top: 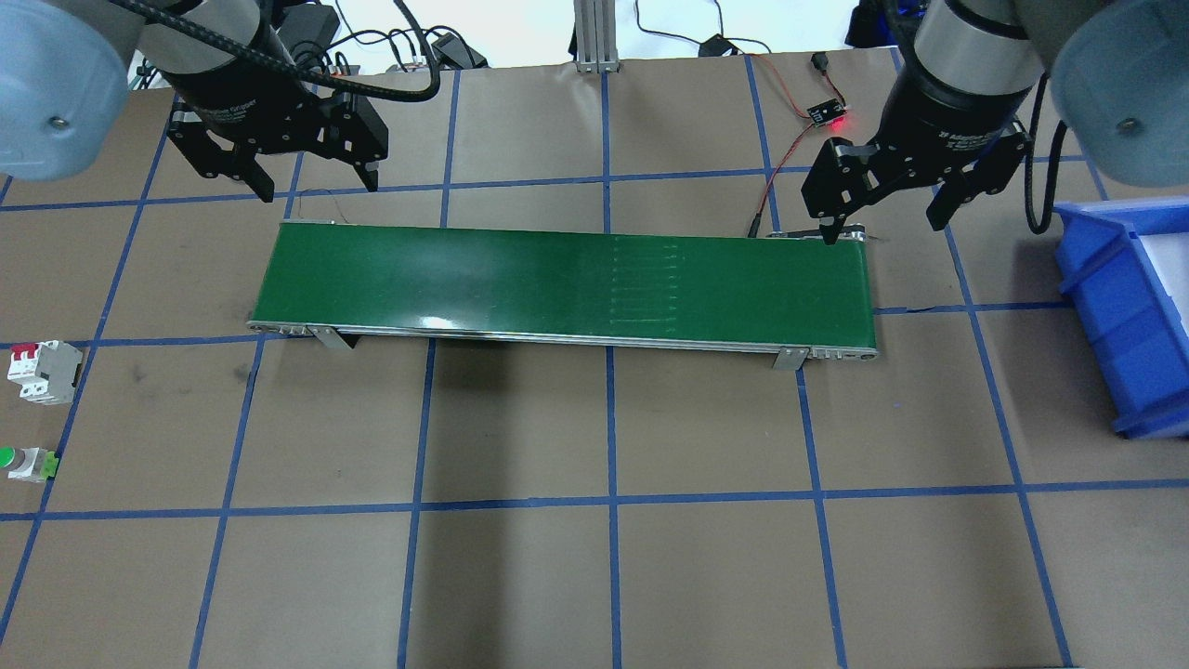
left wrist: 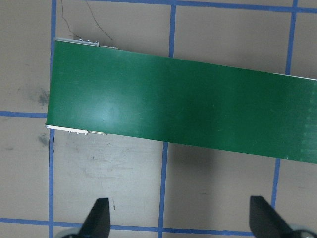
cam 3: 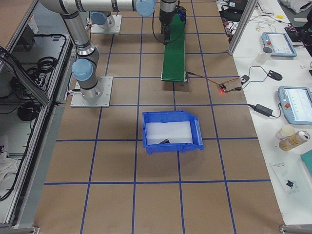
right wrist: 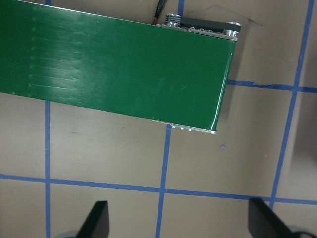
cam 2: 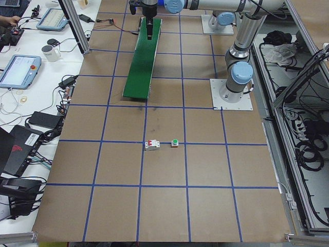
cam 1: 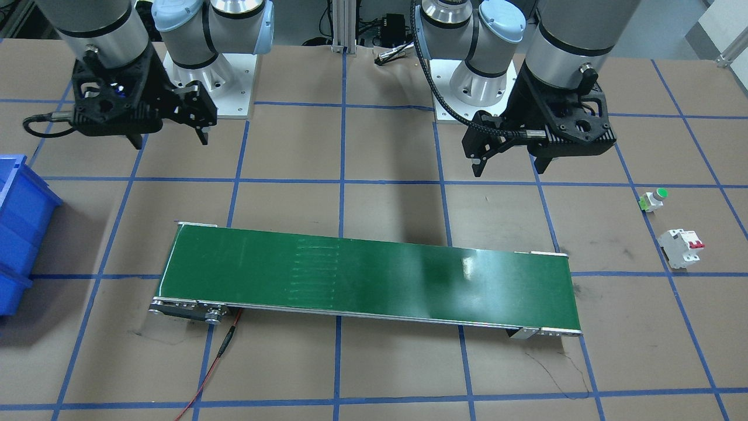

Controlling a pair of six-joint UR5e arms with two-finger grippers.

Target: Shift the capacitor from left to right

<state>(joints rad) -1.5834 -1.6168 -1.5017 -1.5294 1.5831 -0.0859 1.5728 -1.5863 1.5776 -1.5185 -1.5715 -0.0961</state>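
Note:
The capacitor (cam 3: 165,141) shows only in the exterior right view, as a small dark object lying on the white floor of the blue bin (cam 3: 170,147), near its front wall. My left gripper (top: 318,186) is open and empty, hovering by the left end of the green conveyor belt (top: 557,279); it also shows in the front view (cam 1: 509,166) and the left wrist view (left wrist: 181,218). My right gripper (top: 881,228) is open and empty over the belt's right end, and also shows in the front view (cam 1: 170,140) and the right wrist view (right wrist: 181,220).
A white circuit breaker with red switches (top: 42,372) and a white push button with a green top (top: 26,462) lie on the table's far left. The blue bin (top: 1115,307) stands at the right edge. A red-lit sensor board with wires (top: 825,113) lies behind the belt.

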